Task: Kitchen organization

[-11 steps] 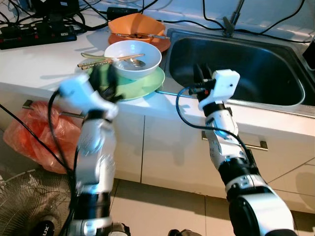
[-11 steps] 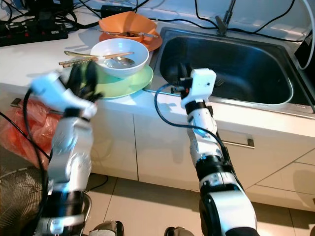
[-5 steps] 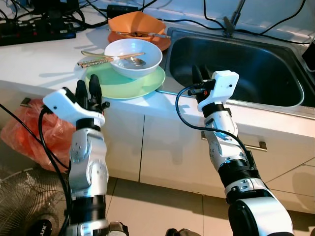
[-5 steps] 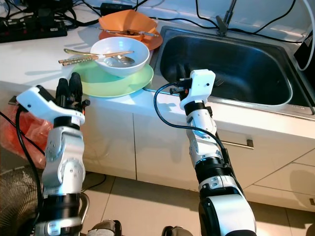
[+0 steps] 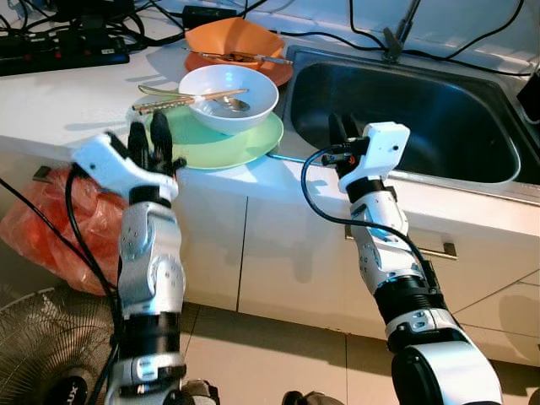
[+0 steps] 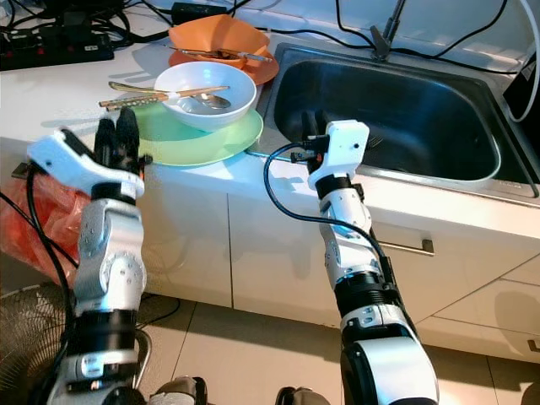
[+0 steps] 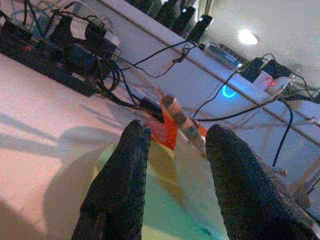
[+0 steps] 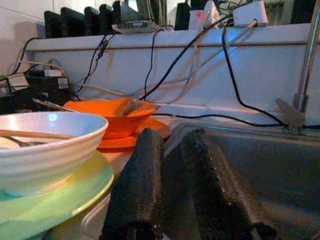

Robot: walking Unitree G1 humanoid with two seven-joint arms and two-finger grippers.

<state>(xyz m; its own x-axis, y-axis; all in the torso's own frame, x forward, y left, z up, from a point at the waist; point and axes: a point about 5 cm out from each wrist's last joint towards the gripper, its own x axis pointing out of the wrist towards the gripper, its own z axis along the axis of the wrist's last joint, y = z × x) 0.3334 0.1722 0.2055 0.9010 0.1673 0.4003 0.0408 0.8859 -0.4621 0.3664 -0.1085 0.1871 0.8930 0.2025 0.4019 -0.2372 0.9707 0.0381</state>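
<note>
At the white counter's front edge (image 5: 76, 126), the left gripper (image 5: 148, 145) is raised, its fingers slightly parted, tips at the rim of the round pale-green plate (image 5: 240, 143). A white ceramic bowl (image 5: 228, 99) holding wooden chopsticks (image 5: 187, 102) sits on the plate. The right gripper (image 5: 340, 128) reaches over the steel sink's (image 5: 472, 126) near rim, fingers almost together. Legible writing: "UX" on the fan's hub.

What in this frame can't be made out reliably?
- Orange bowl contents: head views, too small; right wrist view, hidden by its wall.
- Sink floor nearest the robot: hidden by the front rim and right gripper.
- Green plate centre: covered by the white bowl.
- Left wrist view: dishes blurred behind the fingers.
</note>
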